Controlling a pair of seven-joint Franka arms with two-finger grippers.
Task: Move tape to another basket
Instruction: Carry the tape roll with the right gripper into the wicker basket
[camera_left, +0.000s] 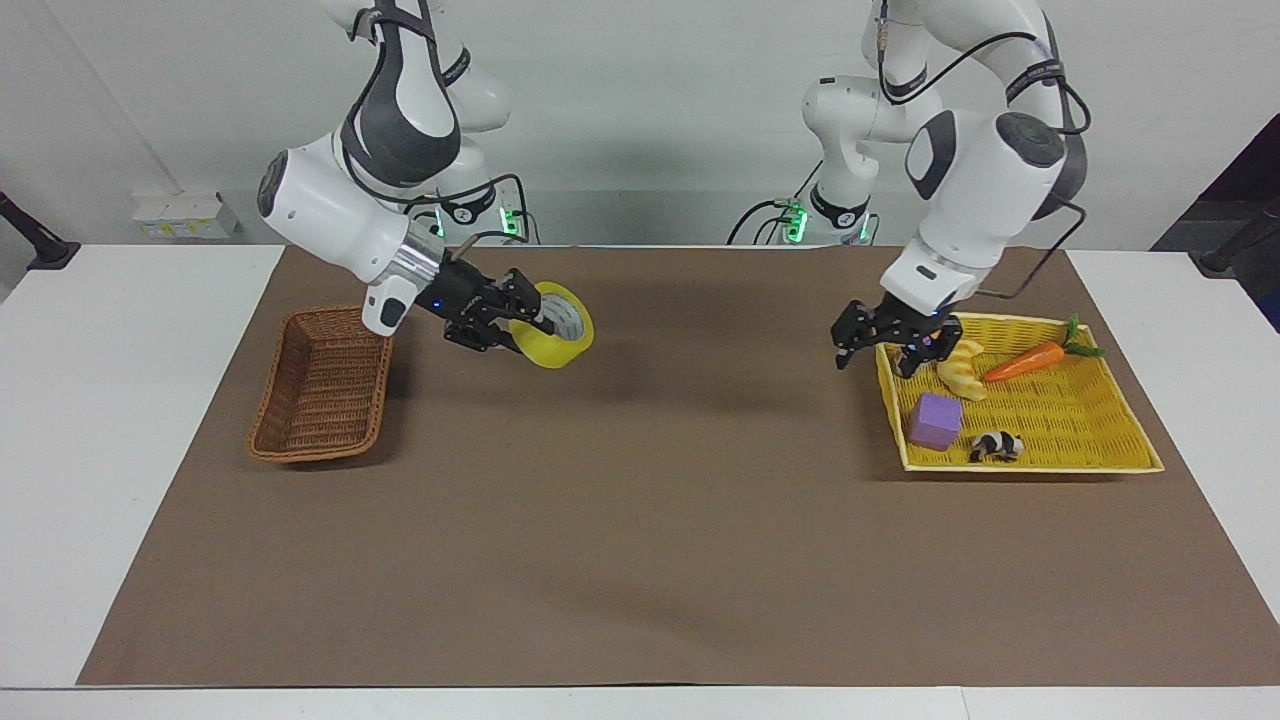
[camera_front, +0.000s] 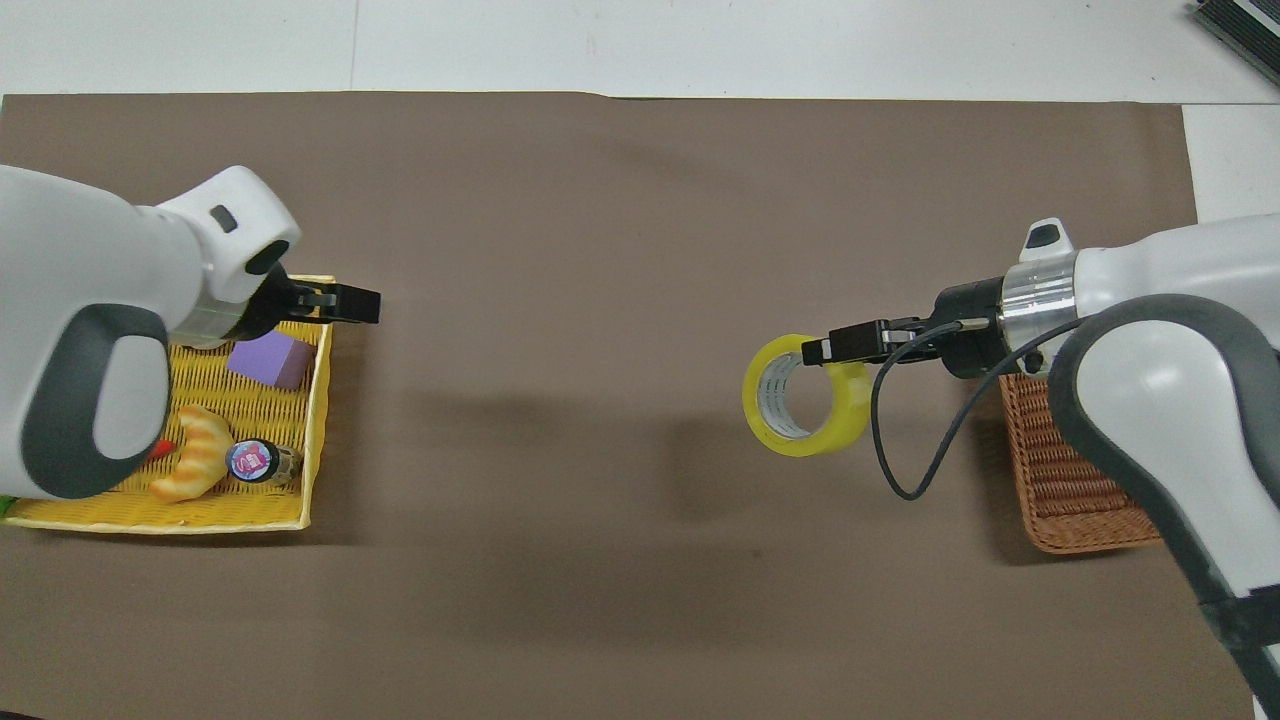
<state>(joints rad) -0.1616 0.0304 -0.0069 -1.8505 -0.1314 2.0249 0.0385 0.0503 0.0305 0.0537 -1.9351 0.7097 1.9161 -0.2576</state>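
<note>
- Arms: glossy white shells, dark grey joint bands.
- Wrists: silver rings, black cables looping alongside.
- Grippers: black.
- Bases: green lights.
</note>
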